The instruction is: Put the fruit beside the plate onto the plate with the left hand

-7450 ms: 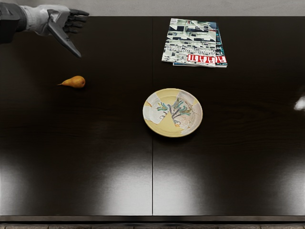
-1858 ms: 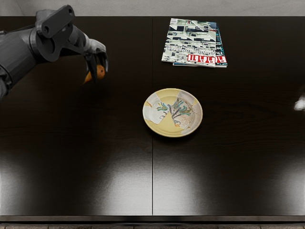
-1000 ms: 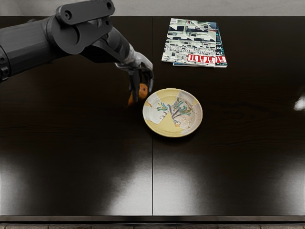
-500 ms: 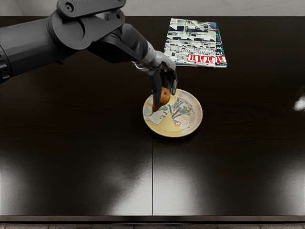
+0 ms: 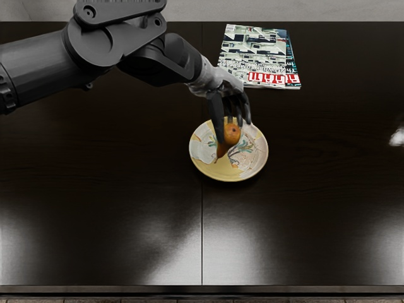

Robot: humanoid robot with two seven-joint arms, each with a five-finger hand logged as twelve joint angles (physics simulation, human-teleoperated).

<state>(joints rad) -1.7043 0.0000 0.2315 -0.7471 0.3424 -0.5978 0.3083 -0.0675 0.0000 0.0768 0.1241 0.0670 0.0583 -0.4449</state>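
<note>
Left hand (image 5: 228,108) with pear (image 5: 230,134) over plate (image 5: 255,168) middle

the left arm (image 5: 76,57) is cut off by the left edge, so its shoulder is not seen. the top of the pear (image 5: 231,134) is covered by the fingers of the left hand (image 5: 228,110) closed round it; whether its lower tip touches the plate (image 5: 252,165) cannot be told. part of the plate's far rim is hidden behind hand and pear. the near left corner of the magazine (image 5: 262,57) is covered by the wrist, and its small print cannot be read. a white patch (image 5: 398,136) at the right edge is cut off and cannot be named. the surface (image 5: 101,208) is cropped at both sides.
</note>
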